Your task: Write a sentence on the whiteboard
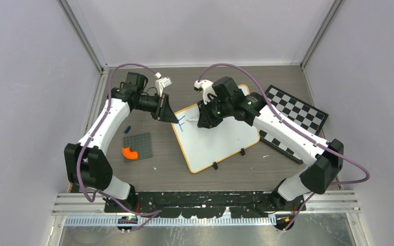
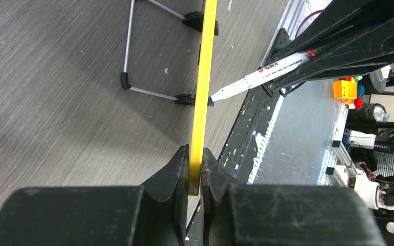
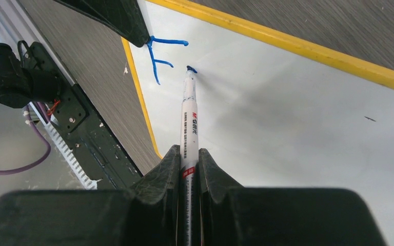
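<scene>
The large flat white whiteboard with its thin orange-yellow frame (image 1: 220, 141) stands propped up in the middle of the dark wood-grain table (image 1: 159, 174), turned at an angle, with its two small black clip feet (image 1: 215, 166) on the near edge. Near its far left corner I see a short blue branching stroke (image 3: 161, 56) drawn on the white surface. Just beside that stroke sits the blue tip of a slim white marker pen with printed lettering (image 3: 190, 118); the tip looks down on the board.

My right gripper (image 3: 189, 154) has its jaws pinched narrow around the pen's barrel, reaching in over the board's far half. My left gripper (image 2: 195, 154) is clamped on the board's yellow frame at the left corner, one finger on each face of the edge.

Right of the board, partly under the right arm, lies a black-and-white checkered board (image 1: 295, 115). Left of it, well apart, a grey studded baseplate (image 1: 137, 146) carries a curved orange piece (image 1: 130, 152), with a small blue object (image 1: 128, 127) near its far corner.
</scene>
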You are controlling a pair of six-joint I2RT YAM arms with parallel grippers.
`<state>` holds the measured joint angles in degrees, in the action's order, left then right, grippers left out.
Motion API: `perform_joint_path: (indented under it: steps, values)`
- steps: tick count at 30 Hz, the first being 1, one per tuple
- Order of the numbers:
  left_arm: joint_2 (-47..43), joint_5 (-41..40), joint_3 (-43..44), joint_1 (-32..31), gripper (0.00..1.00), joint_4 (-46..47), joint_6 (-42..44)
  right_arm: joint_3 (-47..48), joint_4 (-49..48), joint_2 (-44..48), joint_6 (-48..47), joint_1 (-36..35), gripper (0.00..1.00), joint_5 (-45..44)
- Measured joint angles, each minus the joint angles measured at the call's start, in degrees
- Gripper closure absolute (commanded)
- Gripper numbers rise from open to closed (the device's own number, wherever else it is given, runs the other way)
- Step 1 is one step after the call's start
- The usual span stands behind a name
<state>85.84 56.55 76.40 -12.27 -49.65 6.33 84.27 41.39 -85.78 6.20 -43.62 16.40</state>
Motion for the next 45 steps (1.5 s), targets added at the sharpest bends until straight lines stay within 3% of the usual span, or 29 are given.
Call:
perform_joint_path:
  steps: [23, 45]
  values:
    - [0.0, -0.6, 0.0, 0.0, 1.00, -0.2, 1.2, -2.5, 0.7, -0.3, -2.0, -1.9, 1.00, -0.1]
    - [0.0, -0.4, 0.0, -0.1, 1.00, -0.3, 1.4, 0.4, 2.5, 0.0, -2.6, 0.7, 1.00, -1.3]
